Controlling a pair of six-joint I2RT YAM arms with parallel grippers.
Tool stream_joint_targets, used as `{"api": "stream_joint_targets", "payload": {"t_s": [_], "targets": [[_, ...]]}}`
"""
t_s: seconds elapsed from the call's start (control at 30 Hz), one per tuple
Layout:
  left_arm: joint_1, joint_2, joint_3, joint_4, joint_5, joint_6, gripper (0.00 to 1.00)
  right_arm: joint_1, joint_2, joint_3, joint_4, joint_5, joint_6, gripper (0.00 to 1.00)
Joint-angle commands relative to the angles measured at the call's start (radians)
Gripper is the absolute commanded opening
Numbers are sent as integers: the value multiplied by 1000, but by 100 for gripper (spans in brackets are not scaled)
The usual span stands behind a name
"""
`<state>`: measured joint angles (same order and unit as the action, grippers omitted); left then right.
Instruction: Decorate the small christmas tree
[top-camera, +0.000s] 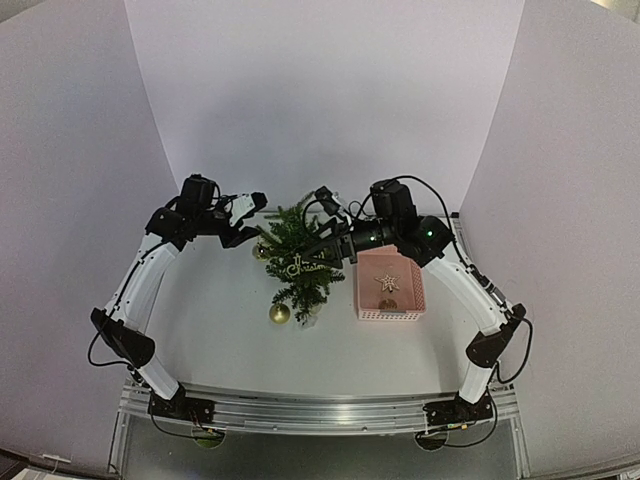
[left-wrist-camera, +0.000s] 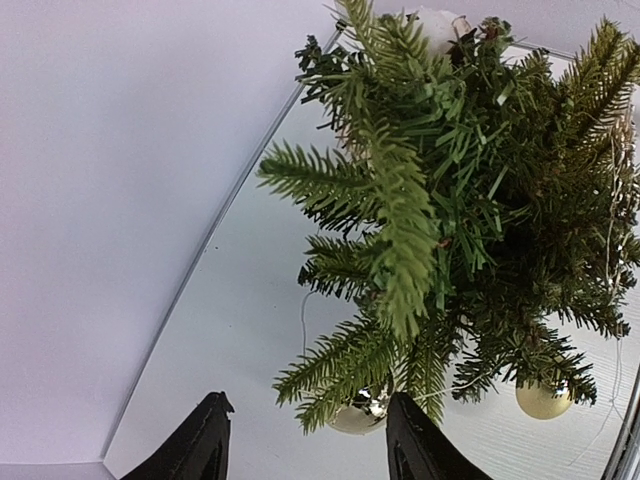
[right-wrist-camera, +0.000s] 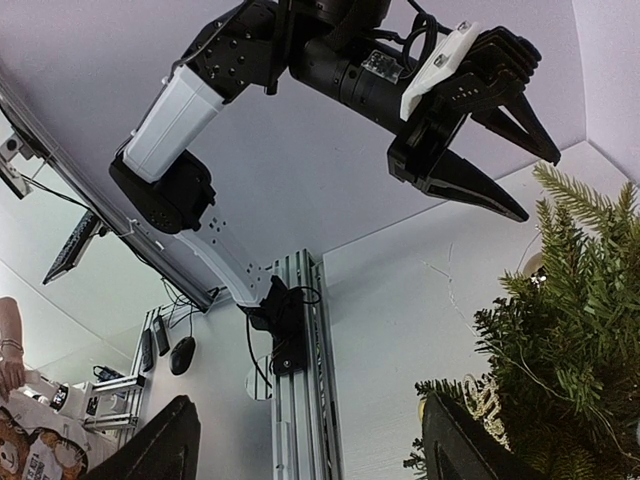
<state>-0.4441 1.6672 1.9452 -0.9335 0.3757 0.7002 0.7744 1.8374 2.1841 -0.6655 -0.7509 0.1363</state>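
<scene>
The small christmas tree (top-camera: 296, 252) stands mid-table, dark green and bristly. A gold script ornament (top-camera: 306, 267) hangs on its front, and one gold ball (top-camera: 279, 313) sits by its low front branches. My left gripper (top-camera: 245, 222) is at the tree's left side, open. In the left wrist view a second gold ball (left-wrist-camera: 358, 412) hangs under a low branch just beyond the left gripper (left-wrist-camera: 305, 425), close to its right finger (left-wrist-camera: 420, 445), with nothing held. My right gripper (top-camera: 322, 250) is against the tree's right side. It is open and empty in the right wrist view (right-wrist-camera: 305, 435).
A pink basket (top-camera: 390, 314) lies right of the tree with a gold star ornament (top-camera: 387, 283) inside. White backdrop walls close in the table behind and at both sides. An aluminium rail (top-camera: 320, 410) runs along the near edge.
</scene>
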Motion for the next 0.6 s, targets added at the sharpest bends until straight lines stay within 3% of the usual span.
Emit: {"api": "stream_joint_targets", "payload": {"t_s": [0.0,0.17,0.4,0.57], "targets": [[27,-42,55,27,2,-64,56,-17,-4,15,21,67,23,74],[79,-99,0,81,0,-190,69,-103,-14,3,23,242,133,74],[182,-180,-99,145,-19,-354,76,-247,-103,-90,25,427,218,76],[290,-257,-295,280,-26,-529,79,-356,-170,-241,21,568,281,80]]}}
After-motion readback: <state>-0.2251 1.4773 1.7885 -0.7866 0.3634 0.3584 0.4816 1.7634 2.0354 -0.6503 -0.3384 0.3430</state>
